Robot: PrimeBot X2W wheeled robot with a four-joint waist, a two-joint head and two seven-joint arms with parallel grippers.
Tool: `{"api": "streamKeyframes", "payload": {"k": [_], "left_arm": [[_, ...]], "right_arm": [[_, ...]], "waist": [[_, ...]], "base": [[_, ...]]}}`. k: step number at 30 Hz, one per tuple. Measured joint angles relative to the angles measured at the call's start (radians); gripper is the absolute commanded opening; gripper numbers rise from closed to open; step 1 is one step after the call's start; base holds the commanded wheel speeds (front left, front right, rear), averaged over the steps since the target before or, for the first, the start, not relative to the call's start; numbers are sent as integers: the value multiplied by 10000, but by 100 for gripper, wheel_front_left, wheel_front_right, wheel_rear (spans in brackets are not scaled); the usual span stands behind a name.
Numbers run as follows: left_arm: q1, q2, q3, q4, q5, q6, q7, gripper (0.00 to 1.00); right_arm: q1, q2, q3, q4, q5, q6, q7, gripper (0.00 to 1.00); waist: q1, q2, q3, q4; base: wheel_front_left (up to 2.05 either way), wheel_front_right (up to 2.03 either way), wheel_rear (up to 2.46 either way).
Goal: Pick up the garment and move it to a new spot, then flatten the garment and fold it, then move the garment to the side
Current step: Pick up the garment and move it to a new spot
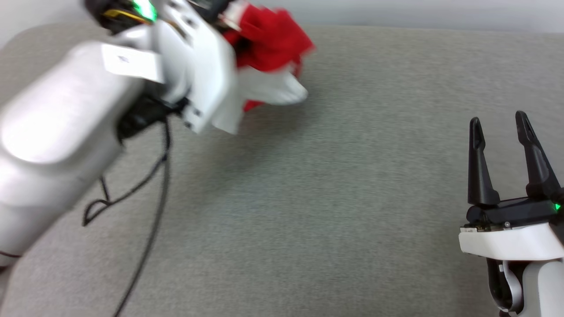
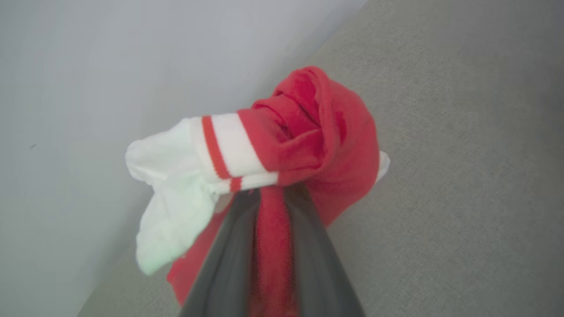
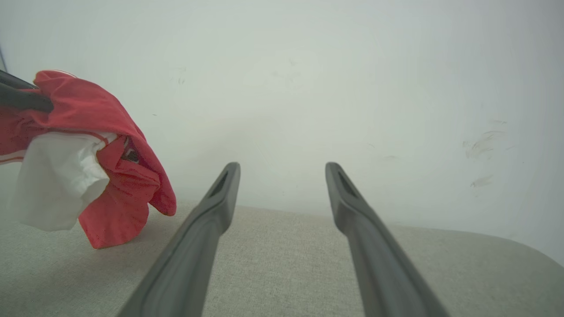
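The garment (image 1: 269,42), a bunched red jersey with white sleeve panels, hangs above the table near the top of the head view, left of centre. My left gripper (image 2: 275,193) is shut on the garment (image 2: 317,145), with red cloth pinched between its two dark fingers and a red-striped white cuff beside them. In the right wrist view the garment (image 3: 110,176) dangles at the left, its lowest red corner close to the grey surface. My right gripper (image 1: 500,127) stands open at the lower right, far from the cloth, nothing between its fingers (image 3: 220,193).
The grey fabric table top (image 1: 330,198) stretches across the middle and right. A pale wall (image 3: 308,88) rises right behind its far edge. Black cables (image 1: 150,193) hang from my left forearm (image 1: 57,127) over the table's left part.
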Motion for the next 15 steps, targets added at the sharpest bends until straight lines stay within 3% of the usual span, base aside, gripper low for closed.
{"api": "streamKeyframes", "payload": {"k": [7,12,15], "left_arm": [[-135,-1298,-1862,-614,94,0,-130,0],[385,-2031,-2173,-541,96,0,117,0],[1242,-2395,-2184,-713,512,0,920,0]], "right_arm": [[-9,-2,-211,-19,322,0,0,100],[-130,-2,-232,-15,514,0,0,100],[-187,-2,-174,-12,566,0,0,100]], "waist": [[0,0,180,-1179],[0,0,500,-1597],[0,0,696,-1785]], "base": [[0,0,0],[0,0,0],[0,0,0]]}}
